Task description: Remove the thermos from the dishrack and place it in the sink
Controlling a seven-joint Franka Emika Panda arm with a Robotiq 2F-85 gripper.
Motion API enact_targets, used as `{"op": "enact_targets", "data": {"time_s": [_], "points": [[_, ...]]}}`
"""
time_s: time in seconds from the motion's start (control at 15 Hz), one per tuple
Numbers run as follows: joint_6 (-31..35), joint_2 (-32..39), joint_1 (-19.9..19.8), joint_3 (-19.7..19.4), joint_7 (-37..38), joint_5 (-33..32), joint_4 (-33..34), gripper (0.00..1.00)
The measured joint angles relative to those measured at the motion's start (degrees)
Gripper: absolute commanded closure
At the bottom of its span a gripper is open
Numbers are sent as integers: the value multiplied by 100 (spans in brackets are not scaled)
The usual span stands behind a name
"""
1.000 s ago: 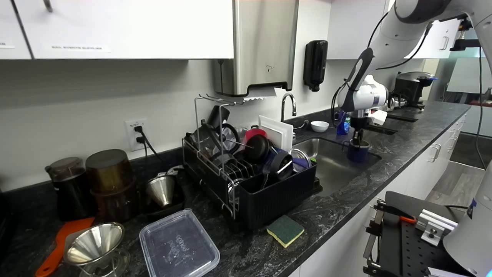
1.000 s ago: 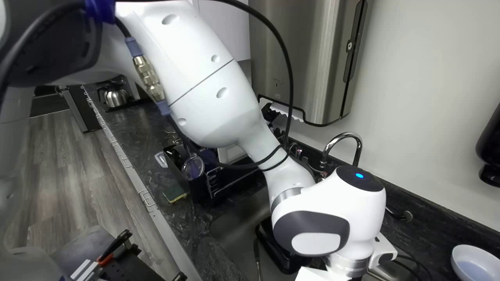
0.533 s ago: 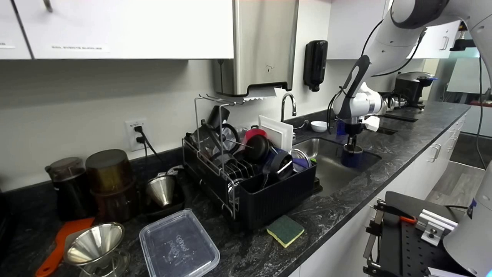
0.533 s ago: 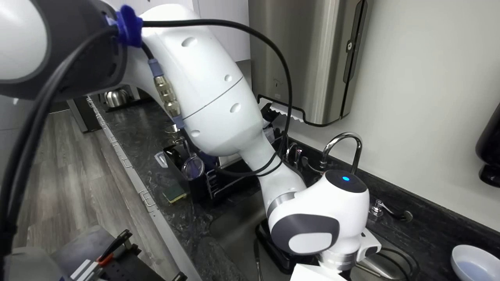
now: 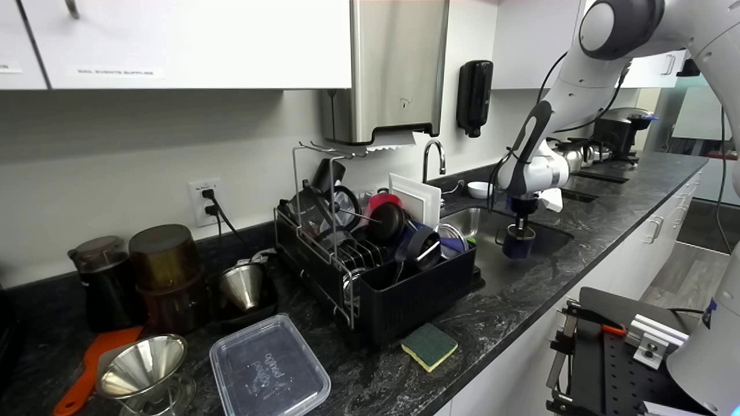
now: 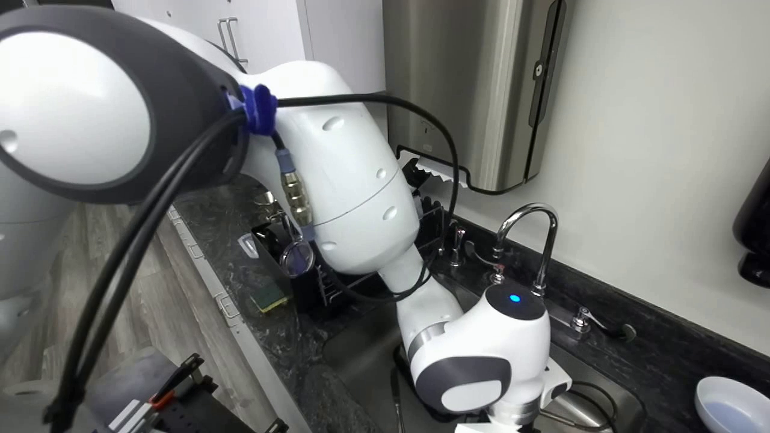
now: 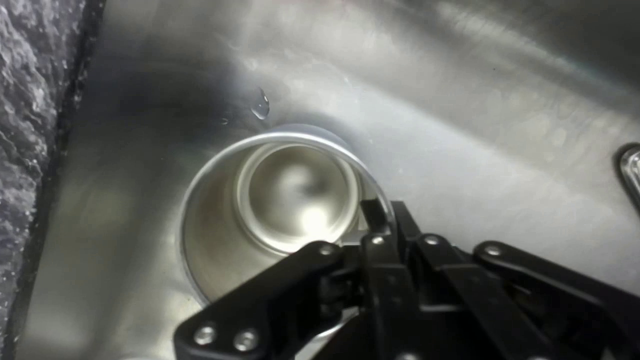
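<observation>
Now placing: my pincer grips blue thermos mug by its rim, over sink; next: seat gently, release.

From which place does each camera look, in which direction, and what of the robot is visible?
In an exterior view: raised above the counter, facing past the dish rack to the sink; arm, base and gripper show.
In an exterior view: raised beside the arm, facing roughly opposite, across the sink to faucet and dish rack; arm large, gripper cut off below.
Wrist view: just above the gripper, facing down into the thermos; two fingers show, one inside it.
Both exterior views share arm, sponge and faucet.
</observation>
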Motion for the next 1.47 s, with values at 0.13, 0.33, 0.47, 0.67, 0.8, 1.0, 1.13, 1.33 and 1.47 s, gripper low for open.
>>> {"op": "enact_targets", "data": {"time_s": [0.13, 0.33, 0.47, 0.67, 0.8, 1.0, 1.13, 1.33, 1.47], "points": [[86, 132, -85, 19, 0, -146, 70, 98], [139, 266, -211, 74, -1, -322, 169, 98], [141, 298, -301, 155, -8, -391, 191, 98], [140, 309, -385, 264, -19, -493, 189, 98], [140, 331, -405, 289, -28, -571, 179, 98], [145, 381, -420, 290, -32, -690, 180, 98], [145, 382, -424, 290, -36, -722, 180, 98], [145, 382, -432, 291, -44, -732, 180, 61], [139, 383, -435, 291, -45, -732, 175, 47]]}}
